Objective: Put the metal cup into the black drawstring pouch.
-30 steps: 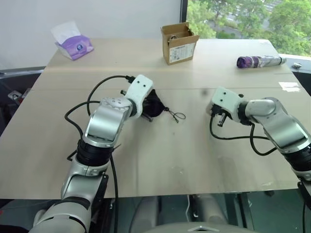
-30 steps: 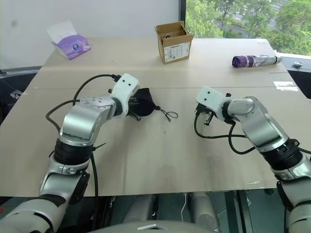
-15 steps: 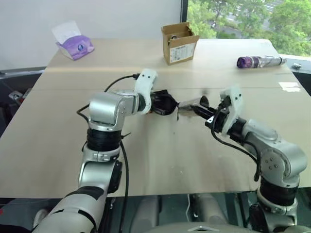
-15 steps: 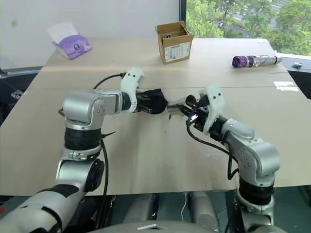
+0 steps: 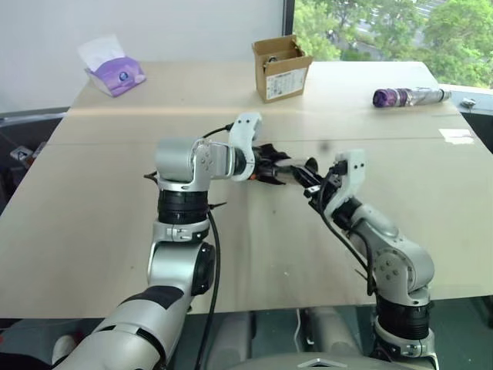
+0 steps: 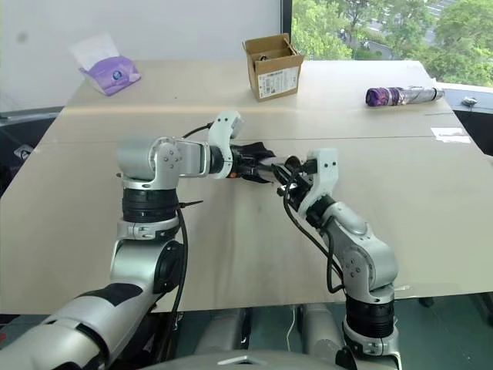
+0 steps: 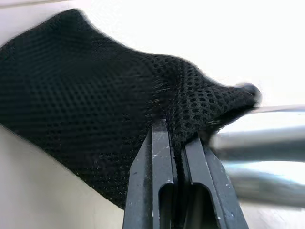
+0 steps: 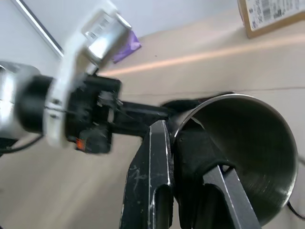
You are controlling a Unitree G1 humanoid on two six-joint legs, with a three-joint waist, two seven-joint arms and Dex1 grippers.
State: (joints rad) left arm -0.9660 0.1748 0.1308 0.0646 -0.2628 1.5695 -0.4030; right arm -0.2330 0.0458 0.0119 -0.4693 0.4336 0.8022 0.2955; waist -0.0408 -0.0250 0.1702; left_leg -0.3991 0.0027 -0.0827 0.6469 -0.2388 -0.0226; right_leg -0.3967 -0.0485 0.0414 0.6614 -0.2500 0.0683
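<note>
Both arms met above the middle of the worktop (image 5: 92,231). The left gripper (image 7: 177,143) had its fingers (image 7: 159,157) pressed together on a fold of the black mesh pouch (image 7: 86,90), which hung from them above the worktop surface. The right gripper (image 8: 183,138) pointed toward the left one, its fingers (image 8: 157,162) clamped on the wall of the cup (image 8: 248,143), one finger outside and one inside the rim. The cup lay roughly level in the grip, its closed end toward the pouch and its open mouth facing back along the right arm. In the left wrist view the shiny side of the cup (image 7: 267,143) stood just beside the pouch's edge and appeared to touch it; whether any part had entered the pouch could not be told. In the head views the pouch (image 5: 269,163) and cup (image 5: 299,173) sat between the two wrists. Along the far side of the worktop stood an open cardboard box (image 5: 282,68) near the middle, a purple tissue pack (image 5: 114,71) at far left, and a rolled-up purple and silver umbrella lying on its side at far right.
</note>
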